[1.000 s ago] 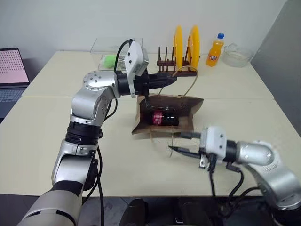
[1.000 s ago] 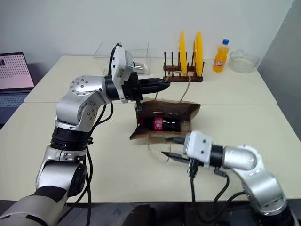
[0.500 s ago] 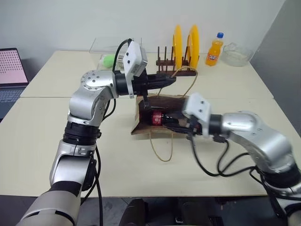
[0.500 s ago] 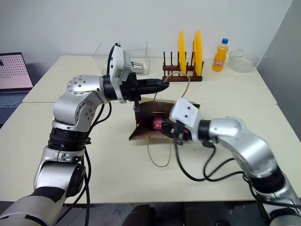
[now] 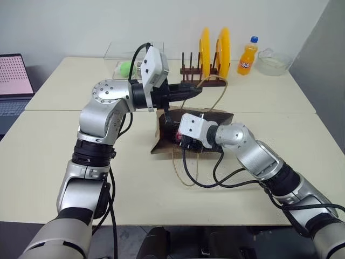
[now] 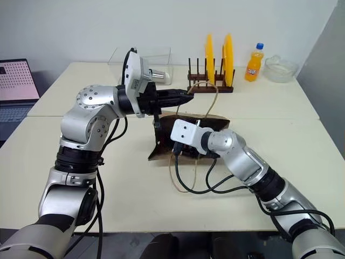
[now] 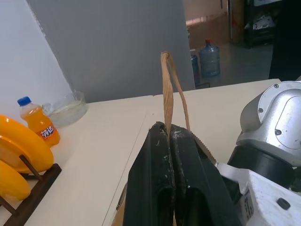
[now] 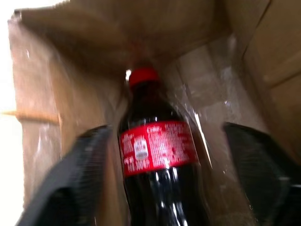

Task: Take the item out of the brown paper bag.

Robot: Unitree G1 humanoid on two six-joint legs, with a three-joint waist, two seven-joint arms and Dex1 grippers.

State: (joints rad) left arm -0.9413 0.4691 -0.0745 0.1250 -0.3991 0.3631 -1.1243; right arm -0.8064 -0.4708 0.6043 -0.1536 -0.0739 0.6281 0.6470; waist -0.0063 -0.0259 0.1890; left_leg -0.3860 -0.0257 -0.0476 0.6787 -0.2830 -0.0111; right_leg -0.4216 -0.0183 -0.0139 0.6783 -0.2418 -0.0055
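Note:
The brown paper bag point(image 5: 223, 118) lies on its side on the table with its mouth toward me. My left gripper point(image 5: 198, 90) is shut on the bag's upper twine handle point(image 7: 165, 84) and holds it up, level above the bag. My right gripper point(image 8: 165, 129) is open inside the bag's mouth. Its fingers point(image 8: 87, 160) stand on either side of the item point(image 8: 155, 150), a dark cola bottle with a red cap and red label, without visibly pressing it. The bottle lies across the bag with its cap to the left. The bag's other handle point(image 5: 186, 170) trails loose on the table.
At the back of the table stand a wooden rack with yellow plates point(image 5: 211, 51), an orange soda bottle point(image 5: 247, 57), a glass bowl point(image 5: 273, 62) and a clear box point(image 5: 126, 60). A laptop point(image 5: 13, 81) sits at the far left.
My right arm has swung forward and left from the table's front into the bag's mouth, and its fingers have spread wide around the bottle. The left gripper has kept still on the handle.

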